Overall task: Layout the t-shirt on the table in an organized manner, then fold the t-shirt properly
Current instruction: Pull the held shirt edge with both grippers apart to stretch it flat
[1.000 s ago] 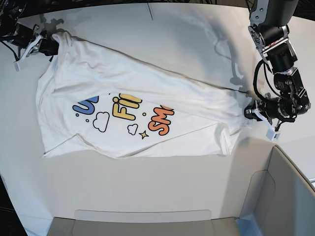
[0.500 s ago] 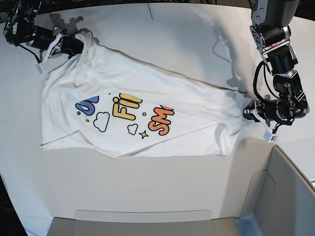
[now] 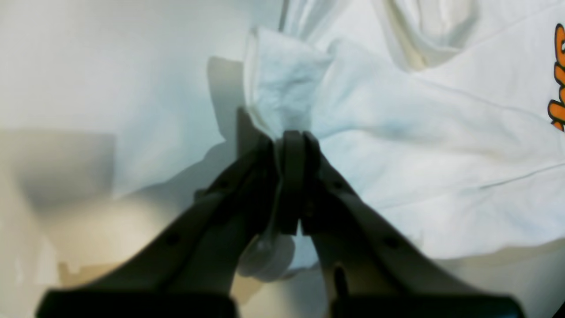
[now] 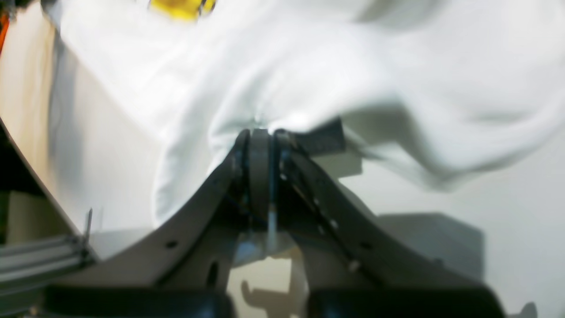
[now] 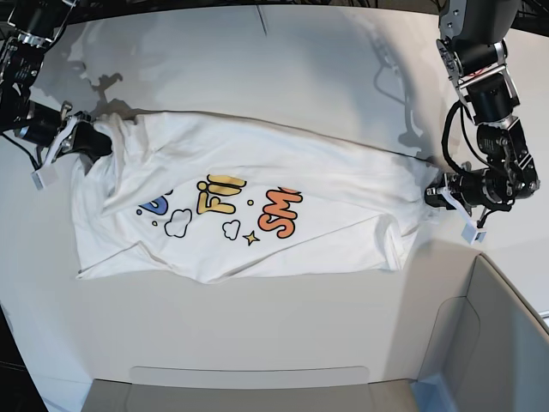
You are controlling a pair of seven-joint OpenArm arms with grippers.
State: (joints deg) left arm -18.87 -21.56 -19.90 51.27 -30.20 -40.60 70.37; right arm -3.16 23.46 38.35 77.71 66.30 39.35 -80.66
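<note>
One t-shirt [image 5: 257,206] is lying print-up across the middle of the white bench [image 5: 257,335], and two claws are gripping it at opposite ends, apparently to stretch it flat before folding. The left claw [image 5: 448,196] is pinching a bunched edge beside the orange lettering, while the right claw [image 5: 86,142] is clamping cloth at the shirt's far end.

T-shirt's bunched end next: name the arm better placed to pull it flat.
Right. Its tool pinches the t-shirt at the crumpled, folded-over end, while the left tool grips the opposite end, which looks already drawn taut.
</note>
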